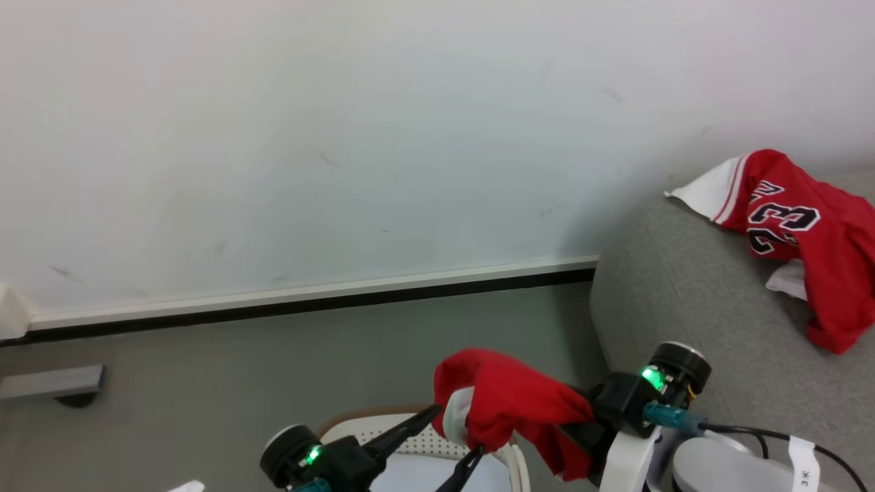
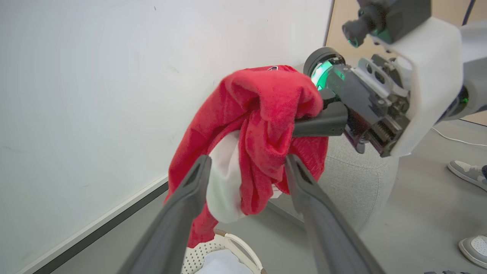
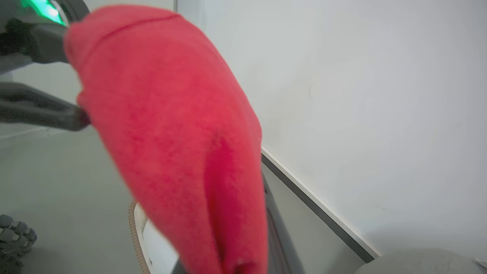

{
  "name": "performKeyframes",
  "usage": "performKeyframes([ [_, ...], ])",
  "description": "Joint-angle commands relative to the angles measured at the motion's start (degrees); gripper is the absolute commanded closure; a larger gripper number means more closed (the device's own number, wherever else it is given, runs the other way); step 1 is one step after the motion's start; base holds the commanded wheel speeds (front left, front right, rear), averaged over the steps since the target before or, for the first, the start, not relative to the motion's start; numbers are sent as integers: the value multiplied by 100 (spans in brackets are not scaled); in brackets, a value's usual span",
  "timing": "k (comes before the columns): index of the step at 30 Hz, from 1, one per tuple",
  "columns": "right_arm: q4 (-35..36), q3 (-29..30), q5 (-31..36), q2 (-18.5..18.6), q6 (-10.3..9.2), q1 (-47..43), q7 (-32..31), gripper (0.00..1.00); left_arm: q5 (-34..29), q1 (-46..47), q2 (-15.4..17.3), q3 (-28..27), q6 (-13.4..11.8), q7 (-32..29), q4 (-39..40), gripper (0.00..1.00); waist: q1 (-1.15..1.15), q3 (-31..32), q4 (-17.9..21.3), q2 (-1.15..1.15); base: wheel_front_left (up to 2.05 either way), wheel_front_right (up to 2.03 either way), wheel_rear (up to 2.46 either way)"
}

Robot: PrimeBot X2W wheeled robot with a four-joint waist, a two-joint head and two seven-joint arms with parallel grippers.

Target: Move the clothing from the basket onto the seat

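A bunched red garment (image 1: 509, 403) with a white patch hangs above the basket (image 1: 383, 427), and my right gripper (image 1: 581, 418) is shut on it from the right. In the left wrist view the garment (image 2: 262, 114) droops from the right gripper (image 2: 306, 125). My left gripper (image 2: 247, 160) stands open, one finger on each side of the hanging cloth. In the head view the left gripper (image 1: 459, 430) points up-right at the cloth's lower edge. A second red "23" jersey (image 1: 800, 225) lies on the grey seat (image 1: 683, 307). The garment (image 3: 179, 144) hides my right fingers in their own view.
A white wall with a dark skirting strip (image 1: 307, 301) runs behind the grey floor. A plain white sheet (image 2: 224, 264) lies in the basket (image 2: 236, 243). A person's shoes (image 2: 468, 173) stand on the floor beyond the seat (image 2: 354, 182). A grey bracket (image 1: 51, 383) sits at far left.
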State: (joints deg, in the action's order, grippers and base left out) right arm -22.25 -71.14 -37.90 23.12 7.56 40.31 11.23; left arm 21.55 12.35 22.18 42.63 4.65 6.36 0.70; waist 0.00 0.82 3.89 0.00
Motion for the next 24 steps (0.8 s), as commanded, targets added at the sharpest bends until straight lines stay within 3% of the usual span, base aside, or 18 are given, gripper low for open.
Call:
performKeyframes([
  [1, -33, 101, -31, 36, -14, 47, 73, 100, 32, -43, -24, -30, -28, 82, -57, 0, 0, -60, 158, 0, 0, 0, 0],
  [15, 29, 1115, 280, 236, -14, -413, 266, 100, 39, 154, -213, 30, -74, 386, -507, 0, 0, -326, 1185, 0, 0, 0, 0],
  [24, 218, 1463, 485, 258, -14, -660, 157, 100, 23, 275, -288, 97, -56, 478, -672, 0, 0, -440, 1383, 0, 0, 0, 0],
])
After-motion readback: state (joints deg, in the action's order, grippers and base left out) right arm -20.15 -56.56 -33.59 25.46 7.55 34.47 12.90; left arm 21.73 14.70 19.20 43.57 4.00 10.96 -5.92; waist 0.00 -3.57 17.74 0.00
